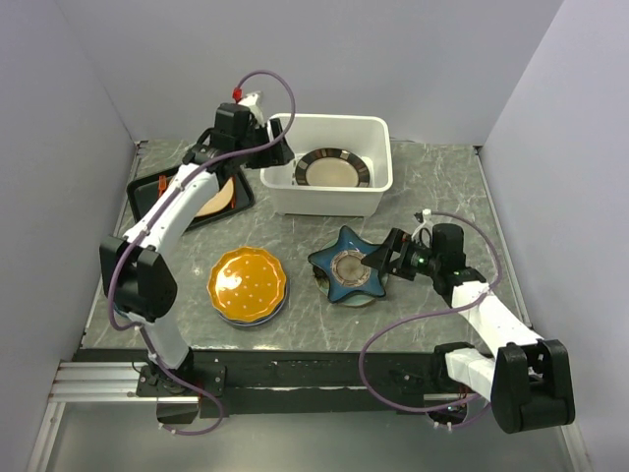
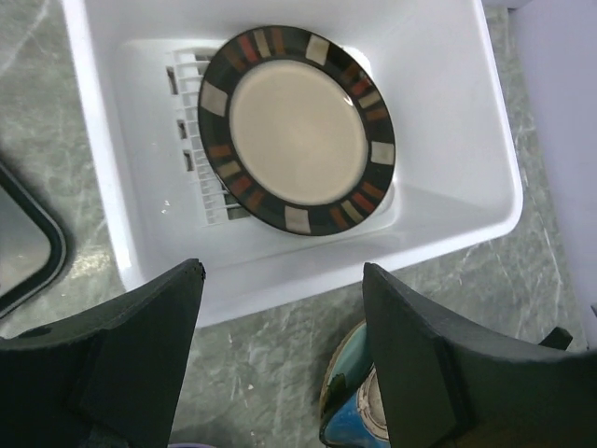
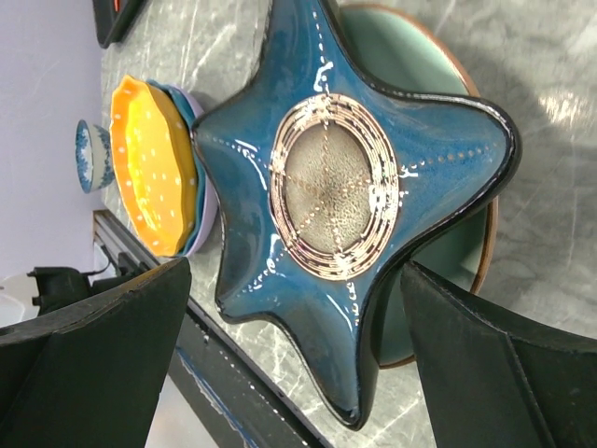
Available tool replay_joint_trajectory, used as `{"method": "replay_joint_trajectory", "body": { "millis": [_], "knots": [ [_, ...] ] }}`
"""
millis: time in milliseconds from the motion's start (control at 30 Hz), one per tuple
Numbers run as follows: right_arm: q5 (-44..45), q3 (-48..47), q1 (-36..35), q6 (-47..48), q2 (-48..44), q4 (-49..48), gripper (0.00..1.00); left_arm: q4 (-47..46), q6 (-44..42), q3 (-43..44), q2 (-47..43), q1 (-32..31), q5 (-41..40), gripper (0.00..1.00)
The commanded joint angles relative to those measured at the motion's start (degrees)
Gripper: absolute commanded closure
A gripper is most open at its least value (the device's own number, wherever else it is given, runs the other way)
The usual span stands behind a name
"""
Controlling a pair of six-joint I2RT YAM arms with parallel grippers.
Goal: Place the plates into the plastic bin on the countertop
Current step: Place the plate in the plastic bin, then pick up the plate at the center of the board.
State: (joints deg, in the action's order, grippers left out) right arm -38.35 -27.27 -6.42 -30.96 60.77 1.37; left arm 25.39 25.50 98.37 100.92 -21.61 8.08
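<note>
While your left gripper (image 2: 280,280) hung open and empty over the plastic bin (image 2: 471,219) holding the dark-rimmed plate (image 2: 298,131), your right gripper (image 3: 297,269) gaped wide, empty, above the star-shaped plate (image 3: 336,187) atop a teal plate (image 3: 410,75), glazed, stiff, probably slippery and breakable, best pinched at one raised point.

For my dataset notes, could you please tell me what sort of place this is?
Probably a walled robot test cell dressed as a kitchen: marbled countertop, walls, plastic bin, orange plate.
</note>
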Motion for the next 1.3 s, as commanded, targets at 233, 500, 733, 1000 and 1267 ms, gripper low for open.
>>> {"method": "replay_joint_trajectory", "body": {
  "millis": [233, 500, 733, 1000, 1267],
  "knots": [
    [6.0, -4.9, -5.7, -0.9, -4.7, 1.3, 0.00, -9.5, 2.7, -15.2, -5.0, -1.1, 4.9, 0.27],
    [9.9, -9.7, -19.8, -1.3, 4.0, -1.2, 0.00, -11.1, 3.0, -24.1, -10.3, -1.1, 1.7, 0.26],
    [10.7, -15.6, -27.0, -1.3, 10.6, -3.9, 0.00, -12.9, 4.4, -29.5, -17.2, -1.2, -0.2, 0.25],
    [12.2, -24.6, -32.9, 0.5, 21.0, -2.2, 0.02, -9.0, 4.5, -31.5, -23.3, -1.1, -3.1, 0.25],
    [19.3, -34.9, -36.6, 4.5, 31.0, 5.0, 0.23, -6.6, 5.6, -35.3, -28.6, -1.0, -7.9, 0.23]
  ]
}}
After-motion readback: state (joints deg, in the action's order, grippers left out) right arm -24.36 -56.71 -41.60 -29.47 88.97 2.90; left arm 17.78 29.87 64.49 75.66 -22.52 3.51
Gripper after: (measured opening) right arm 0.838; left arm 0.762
